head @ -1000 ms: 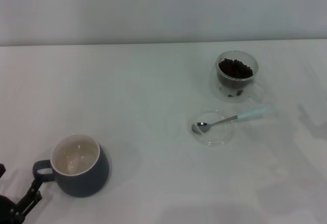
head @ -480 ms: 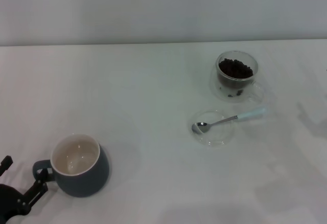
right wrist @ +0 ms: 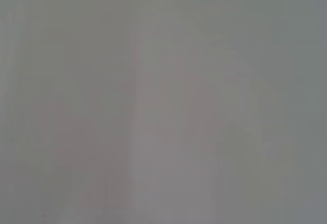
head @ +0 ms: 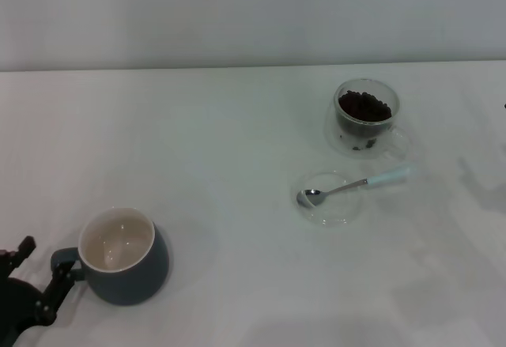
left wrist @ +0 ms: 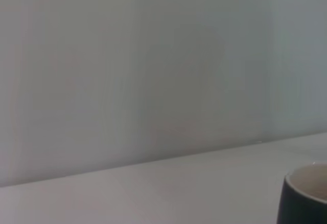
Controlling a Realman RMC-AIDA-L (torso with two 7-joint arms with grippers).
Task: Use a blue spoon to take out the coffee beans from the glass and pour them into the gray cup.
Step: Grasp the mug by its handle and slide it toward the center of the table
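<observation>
Since a second ago your left pincer (head: 32,276) has shifted level at the head view's seven o'clock corner, its fingers spread wide just beside the gray cup (head: 124,256) handle. On the white table (head: 237,126), the glass (head: 365,116) of coffee beans (head: 364,106) sits at two o'clock; the blue spoon (head: 356,184) rests across a clear saucer (head: 328,198) below it. Your right pincer is unseen.

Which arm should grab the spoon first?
Probably the right. The blue spoon lies on the glass saucer on the robot's right, beside the glass of coffee beans. The left pincer sits far across, by the gray cup.
</observation>
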